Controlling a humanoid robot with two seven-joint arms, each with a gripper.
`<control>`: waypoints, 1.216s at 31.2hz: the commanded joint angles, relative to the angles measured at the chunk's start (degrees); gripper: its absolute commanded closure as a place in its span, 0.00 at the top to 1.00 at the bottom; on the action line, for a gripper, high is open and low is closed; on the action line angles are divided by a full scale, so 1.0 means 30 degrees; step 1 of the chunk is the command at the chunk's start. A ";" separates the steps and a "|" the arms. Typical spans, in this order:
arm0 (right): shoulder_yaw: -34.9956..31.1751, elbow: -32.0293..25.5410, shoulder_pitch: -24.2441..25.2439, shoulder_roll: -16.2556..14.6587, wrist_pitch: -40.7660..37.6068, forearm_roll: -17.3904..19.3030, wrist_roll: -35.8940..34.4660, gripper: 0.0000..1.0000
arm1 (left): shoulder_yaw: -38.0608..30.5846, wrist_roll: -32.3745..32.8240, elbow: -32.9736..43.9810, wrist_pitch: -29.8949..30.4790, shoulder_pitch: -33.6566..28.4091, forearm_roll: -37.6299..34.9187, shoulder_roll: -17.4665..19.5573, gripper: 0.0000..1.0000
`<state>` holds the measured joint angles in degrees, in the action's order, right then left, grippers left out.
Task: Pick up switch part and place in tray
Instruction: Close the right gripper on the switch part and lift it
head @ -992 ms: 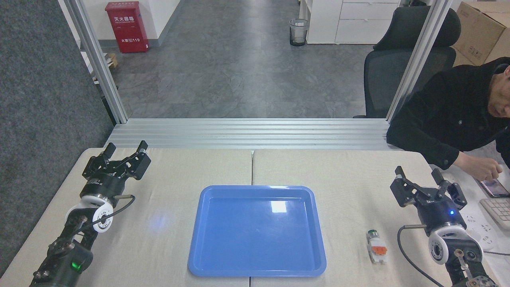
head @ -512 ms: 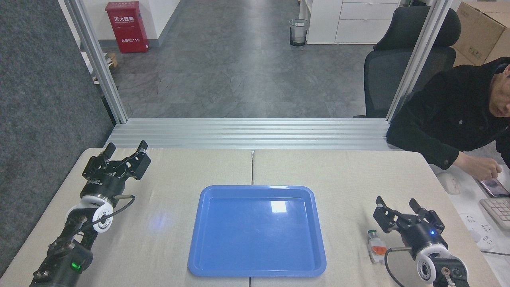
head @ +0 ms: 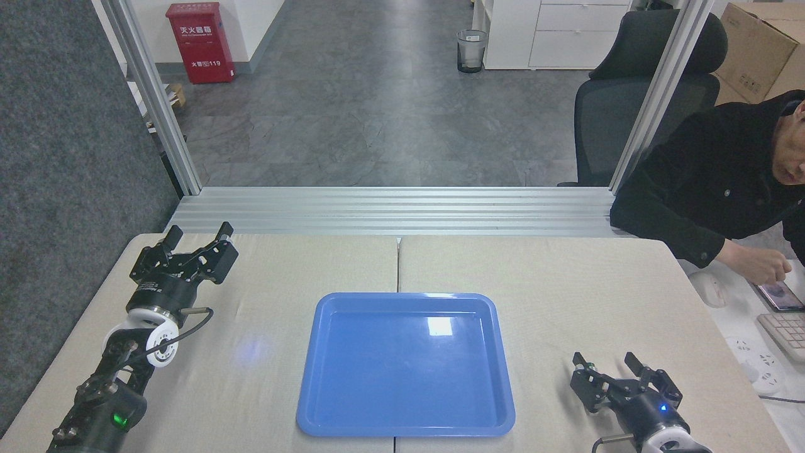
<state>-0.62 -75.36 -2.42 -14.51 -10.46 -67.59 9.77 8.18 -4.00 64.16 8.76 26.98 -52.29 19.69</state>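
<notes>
The blue tray (head: 402,377) lies flat at the middle of the table with nothing in it. My right gripper (head: 604,360) is low at the front right, just right of the tray's near right corner, its fingers spread open. Only the green tip of the switch part shows; the rest is covered by the right gripper's body. My left gripper (head: 200,230) stands open at the table's far left, well away from the tray, with nothing between its fingers.
A person in a black jacket sits at the right edge, one hand (head: 758,265) on a phone. A mouse (head: 707,289), a keyboard (head: 786,330) and a power strip (head: 764,371) lie on the white desk beside my right arm. An aluminium rail (head: 396,211) borders the table's far edge.
My right gripper has moved toward the near edge and to the left, down onto the spot of the switch part, which now is mostly hidden. The left arm and the tray have not moved.
</notes>
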 commanded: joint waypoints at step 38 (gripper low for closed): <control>0.0062 -0.1363 0.0634 0.2055 0.2106 -0.2898 -0.0589 0.00 | 0.0000 -0.0014 0.0000 -0.0018 0.0000 0.0000 0.0000 1.00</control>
<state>-0.07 -78.45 2.63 -9.72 -6.43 -76.14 9.02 8.17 -4.00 64.16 8.73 26.99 -52.30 19.69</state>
